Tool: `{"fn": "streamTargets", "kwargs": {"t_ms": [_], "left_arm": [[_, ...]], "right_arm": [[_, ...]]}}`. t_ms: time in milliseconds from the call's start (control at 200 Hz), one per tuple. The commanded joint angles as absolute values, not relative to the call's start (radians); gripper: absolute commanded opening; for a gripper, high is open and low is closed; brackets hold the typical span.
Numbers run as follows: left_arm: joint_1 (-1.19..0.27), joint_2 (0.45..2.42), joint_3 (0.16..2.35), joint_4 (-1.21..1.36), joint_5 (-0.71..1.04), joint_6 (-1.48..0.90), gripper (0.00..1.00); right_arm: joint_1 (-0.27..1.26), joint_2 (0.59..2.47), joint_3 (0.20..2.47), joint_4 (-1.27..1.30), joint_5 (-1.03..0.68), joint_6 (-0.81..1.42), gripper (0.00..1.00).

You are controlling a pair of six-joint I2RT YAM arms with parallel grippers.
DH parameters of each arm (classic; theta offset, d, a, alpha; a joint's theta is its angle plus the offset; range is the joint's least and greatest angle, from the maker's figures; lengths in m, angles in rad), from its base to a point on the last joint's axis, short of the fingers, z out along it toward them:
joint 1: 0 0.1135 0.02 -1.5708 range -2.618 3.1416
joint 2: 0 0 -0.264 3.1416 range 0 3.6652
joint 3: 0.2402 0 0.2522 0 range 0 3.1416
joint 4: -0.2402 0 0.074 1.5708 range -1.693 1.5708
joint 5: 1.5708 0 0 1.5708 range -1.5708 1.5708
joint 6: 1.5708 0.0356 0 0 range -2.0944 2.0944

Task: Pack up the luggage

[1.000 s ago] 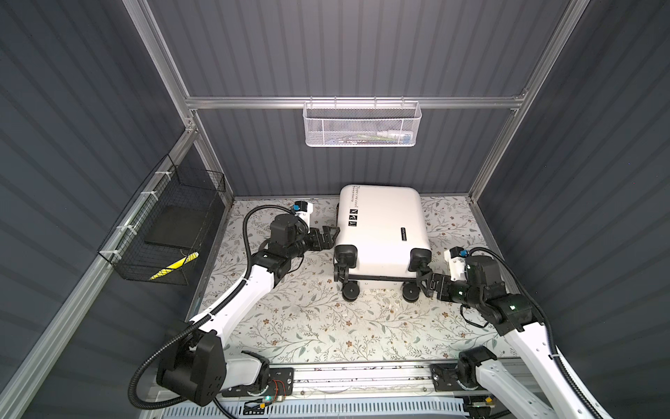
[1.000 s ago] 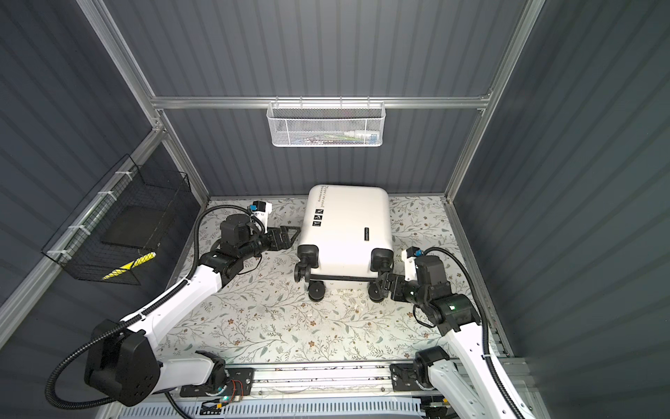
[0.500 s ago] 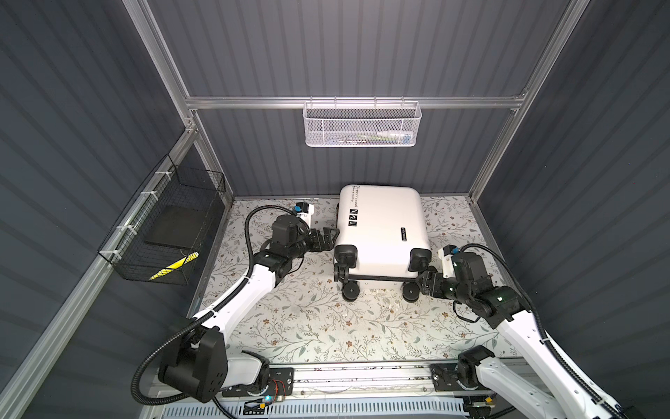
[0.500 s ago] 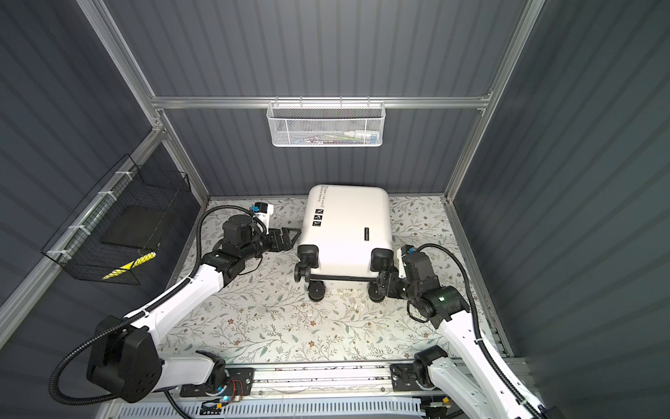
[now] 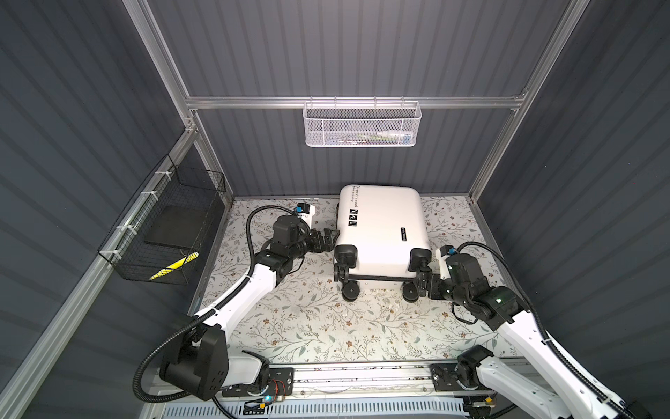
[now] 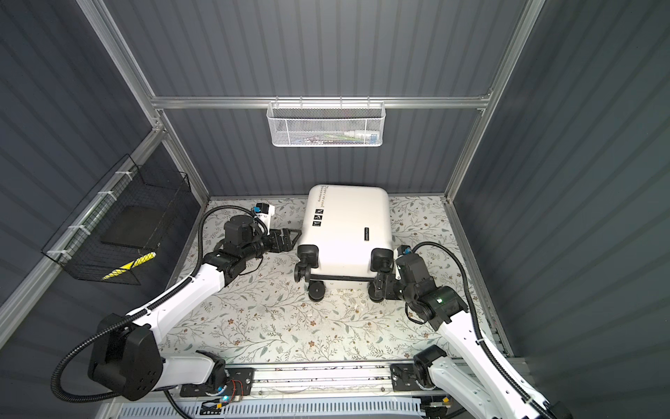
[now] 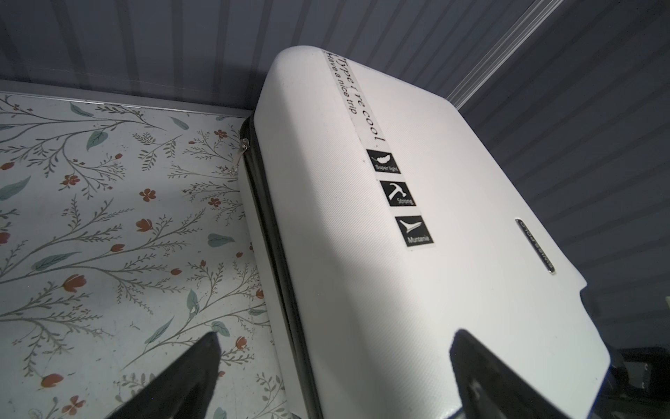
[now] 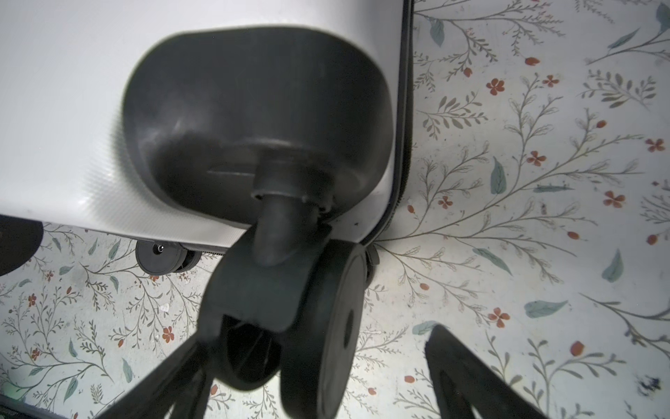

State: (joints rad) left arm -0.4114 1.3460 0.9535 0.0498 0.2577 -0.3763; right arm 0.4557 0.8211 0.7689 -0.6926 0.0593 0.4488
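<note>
at the back of the floral surface (image 5: 308,326), the closed white luggage (image 5: 380,232) lies flat, left fingers (image 7: 482,373) wide open and empty at its zippered side, right fingers (image 8: 460,373) spread empty around a spinner wheel (image 8: 326,326); positioning appears the step in hand, with unzipping likely next.

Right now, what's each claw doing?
Left claw: open, straddling a side edge of the white suitcase, gripping nothing.
Right claw: open around a spinner wheel, not clamped.
</note>
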Motion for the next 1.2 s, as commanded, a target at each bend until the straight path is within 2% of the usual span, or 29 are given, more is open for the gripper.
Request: {"fn": "streamTargets", "kwargs": {"t_ms": [0,385,485,795,1075,1196], "left_arm": [[-0.407,1.347,0.942,0.062,0.266,-0.351,1.00],[-0.406,1.345,0.934,0.064,0.263,-0.341,1.00],[-0.405,1.345,0.934,0.065,0.263,-0.339,1.00],[-0.405,1.339,0.928,0.065,0.263,-0.335,1.00],[-0.403,1.344,0.927,0.066,0.266,-0.334,1.00],[-0.402,1.345,0.927,0.067,0.268,-0.334,1.00]], "right_arm": [[0.479,0.832,0.804,-0.718,0.117,0.454,0.89],[0.544,0.876,0.802,-0.705,0.194,0.481,0.86],[0.553,0.879,0.796,-0.701,0.213,0.487,0.79],[0.560,0.901,0.801,-0.688,0.214,0.489,0.50],[0.559,0.915,0.885,-0.690,0.235,0.461,0.32],[0.560,0.939,0.954,-0.696,0.251,0.437,0.29]]}}
